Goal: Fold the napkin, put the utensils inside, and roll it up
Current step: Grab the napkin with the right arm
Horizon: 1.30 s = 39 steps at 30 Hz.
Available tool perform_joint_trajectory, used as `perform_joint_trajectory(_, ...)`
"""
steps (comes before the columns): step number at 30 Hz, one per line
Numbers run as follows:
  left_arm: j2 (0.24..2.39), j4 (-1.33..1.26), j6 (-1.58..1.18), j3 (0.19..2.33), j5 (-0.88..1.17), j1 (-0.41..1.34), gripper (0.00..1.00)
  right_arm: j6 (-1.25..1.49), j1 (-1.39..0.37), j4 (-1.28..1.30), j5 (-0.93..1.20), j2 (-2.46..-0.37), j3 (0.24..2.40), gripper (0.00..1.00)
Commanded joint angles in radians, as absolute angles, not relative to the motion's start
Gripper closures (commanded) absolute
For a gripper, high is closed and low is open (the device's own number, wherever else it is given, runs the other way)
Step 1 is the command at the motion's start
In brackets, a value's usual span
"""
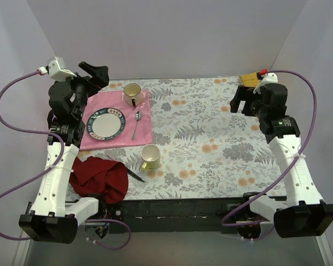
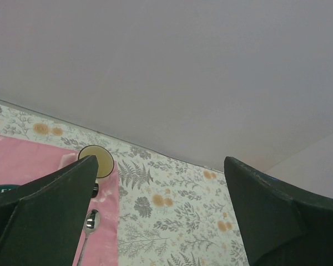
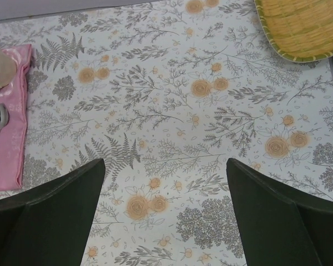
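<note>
The maroon napkin [image 1: 100, 178] lies crumpled at the table's near left edge. A knife with a black handle [image 1: 130, 172] lies beside it, its blade toward the napkin. A spoon [image 1: 136, 124] lies on the pink cloth; it also shows in the left wrist view [image 2: 90, 224] and the right wrist view [image 3: 0, 123]. My left gripper [image 1: 94, 73] is open and empty, raised over the far left. My right gripper [image 1: 240, 102] is open and empty, raised over the far right.
A pink cloth [image 1: 146, 123] holds a plate [image 1: 106, 122] and a cup [image 1: 132, 92]. A second cup [image 1: 150, 157] stands near the knife. A yellow woven tray [image 3: 299, 27] sits at the far right corner. A floral tablecloth [image 1: 211, 144] covers the table.
</note>
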State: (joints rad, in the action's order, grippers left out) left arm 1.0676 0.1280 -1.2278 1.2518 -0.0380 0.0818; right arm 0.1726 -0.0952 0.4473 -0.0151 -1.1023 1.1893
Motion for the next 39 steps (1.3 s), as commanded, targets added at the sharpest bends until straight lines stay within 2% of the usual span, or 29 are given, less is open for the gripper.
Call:
perform_joint_trajectory(1,1.065,0.15,-1.232,1.264,-0.002,0.083,0.02,0.176,-0.133,0.454,0.024,-1.137,1.246,0.01)
perform_joint_trajectory(6,1.063,0.181,-1.247,1.279,0.032,0.083,0.02,0.198,-0.299,0.457,0.006,-1.238,1.331,0.01)
perform_joint_trajectory(11,1.037,0.218,-1.232,1.344,0.012,0.083,0.02,0.236,-0.598,0.397,0.021,-1.391,1.436,0.01)
perform_joint_trajectory(16,0.979,0.241,-1.197,1.384,-0.089,0.083,0.02,0.222,-0.915,0.399,0.011,-1.673,1.659,0.01)
perform_joint_trajectory(19,0.947,0.255,-1.178,1.407,-0.113,0.083,0.02,0.207,-1.036,0.423,0.029,-1.856,1.842,0.02)
perform_joint_trajectory(21,0.927,0.265,-1.167,1.419,-0.129,0.084,0.02,0.201,-1.084,0.465,0.031,-1.99,1.99,0.03)
perform_joint_trajectory(25,0.913,0.284,-1.14,1.44,-0.161,0.084,0.02,0.192,-1.172,0.492,0.075,-2.155,2.134,0.06)
perform_joint_trajectory(35,0.916,0.273,-1.172,1.41,-0.123,0.091,0.02,0.238,-1.273,0.353,0.245,-2.29,1.987,0.07)
perform_joint_trajectory(39,0.916,0.264,-1.187,1.401,-0.112,0.091,0.02,0.258,-1.282,0.325,0.31,-2.324,1.979,0.14)
